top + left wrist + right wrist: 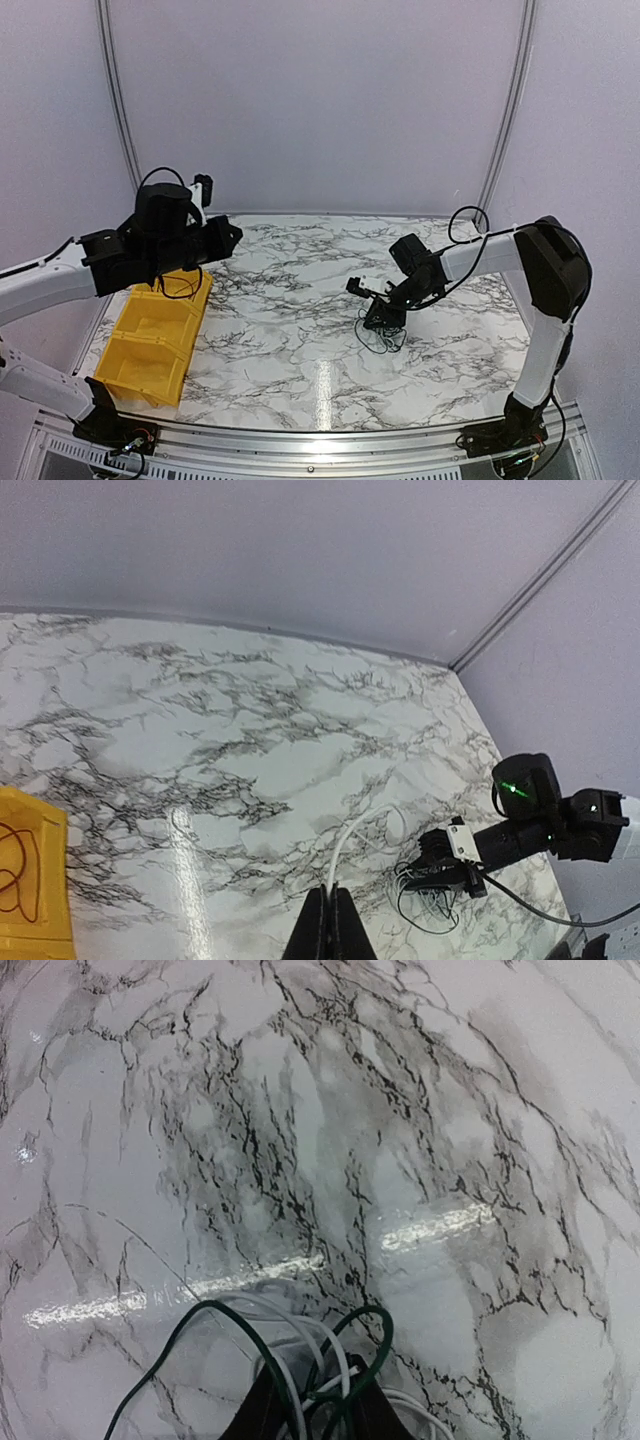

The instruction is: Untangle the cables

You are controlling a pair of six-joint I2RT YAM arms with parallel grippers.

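Cable tangle right of centre on the table, right claw set into it, left claw raised and closed.

At far left a yellow bin (130, 365) stands on the marble table (300, 350). The left claw (330, 892) hangs above the bin with its fingers pressed together. A white strand seems to run from its tip toward the tangle, but whether it is pinched cannot be told. The cables (382, 335) lie in a small loose knot right of centre, with thin loops spilling onto the table. The right claw (315, 1385) is narrowed to a small gap, with dark and white strands bunched between its fingers, and this looks like a grip. Judgement: the cables are light, limp and smooth, so they will sag and slide rather than resist. The best hold is a single outer loop or a free end, not the knot's core.
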